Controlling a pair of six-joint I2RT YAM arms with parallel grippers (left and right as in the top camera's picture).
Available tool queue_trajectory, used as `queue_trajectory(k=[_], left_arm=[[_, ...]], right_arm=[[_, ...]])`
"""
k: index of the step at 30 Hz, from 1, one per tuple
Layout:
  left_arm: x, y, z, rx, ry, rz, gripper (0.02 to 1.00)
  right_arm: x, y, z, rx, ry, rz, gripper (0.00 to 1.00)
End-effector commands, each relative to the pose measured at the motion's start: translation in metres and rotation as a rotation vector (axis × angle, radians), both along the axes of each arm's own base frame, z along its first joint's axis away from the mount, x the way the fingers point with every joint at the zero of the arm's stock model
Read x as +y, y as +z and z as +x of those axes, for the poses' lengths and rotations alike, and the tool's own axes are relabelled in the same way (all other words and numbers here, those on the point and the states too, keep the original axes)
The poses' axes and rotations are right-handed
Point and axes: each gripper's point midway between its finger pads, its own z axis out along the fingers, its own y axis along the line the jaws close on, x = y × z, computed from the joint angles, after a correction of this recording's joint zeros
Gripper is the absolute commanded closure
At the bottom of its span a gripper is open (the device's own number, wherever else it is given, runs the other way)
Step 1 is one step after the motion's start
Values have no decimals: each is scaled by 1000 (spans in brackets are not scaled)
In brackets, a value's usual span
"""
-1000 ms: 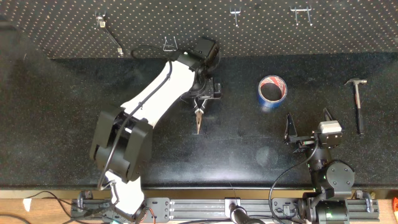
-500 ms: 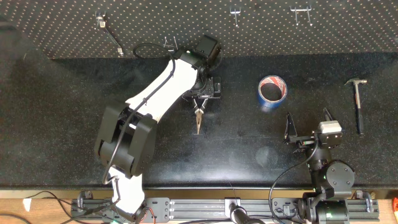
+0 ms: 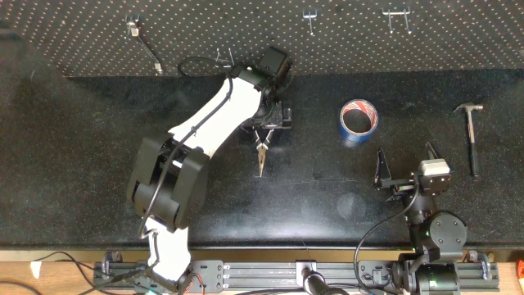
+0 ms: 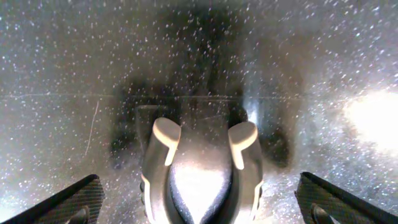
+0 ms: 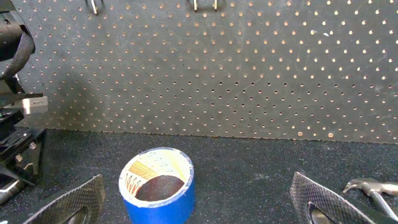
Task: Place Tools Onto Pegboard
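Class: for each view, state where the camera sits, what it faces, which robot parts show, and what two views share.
Top view: fixed overhead, looking down on table and pegboard; left arm, right arm show.
Left wrist view: on left arm, looking down at pliers; its fingers show.
Right wrist view: on right arm, facing pegboard and tape roll; its fingers show.
Shared: tape roll, in top and right wrist views.

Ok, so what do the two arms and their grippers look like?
The left arm has a long white shell between bulky black joints, with a thin black cable along it. The right arm is black with rounded joints, a pale grey wrist module and a looping black cable. Fingers on both are flat and black with a fine woven texture.
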Motion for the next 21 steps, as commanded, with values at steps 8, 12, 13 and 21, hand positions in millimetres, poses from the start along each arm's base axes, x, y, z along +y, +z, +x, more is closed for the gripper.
queue_trajectory(k=[8, 12, 13, 21], left_arm=[[0, -8, 5, 24, 12, -24, 20], [0, -8, 5, 24, 13, -24, 20], [0, -9, 5, 27, 12, -22, 20], [4, -16, -1, 62, -18, -1, 20]], right_arm=[[-1, -1, 0, 3, -4, 15, 25], [-1, -1, 0, 3, -4, 15, 27], [-1, -1, 0, 3, -4, 15, 25], [-1, -1, 0, 3, -4, 15, 25]])
